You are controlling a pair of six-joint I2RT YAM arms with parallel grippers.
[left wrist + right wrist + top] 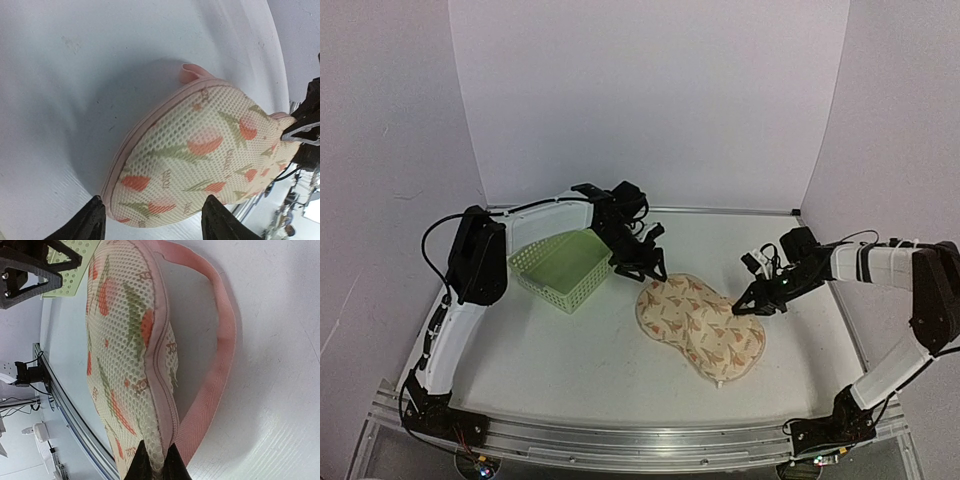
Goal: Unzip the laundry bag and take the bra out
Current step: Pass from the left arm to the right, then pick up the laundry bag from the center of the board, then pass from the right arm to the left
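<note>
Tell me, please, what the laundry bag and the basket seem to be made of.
The laundry bag looks like soft, matte mesh fabric, probably padded: small holes cover its printed face. Its pink edging and strap look like woven tape with a fine ribbed weave. The basket seems rigid light green plastic, with moulded slots in its walls.

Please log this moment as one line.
left gripper: open at laundry bag far end; right gripper: shut on bag edge; basket: beside bag
</note>
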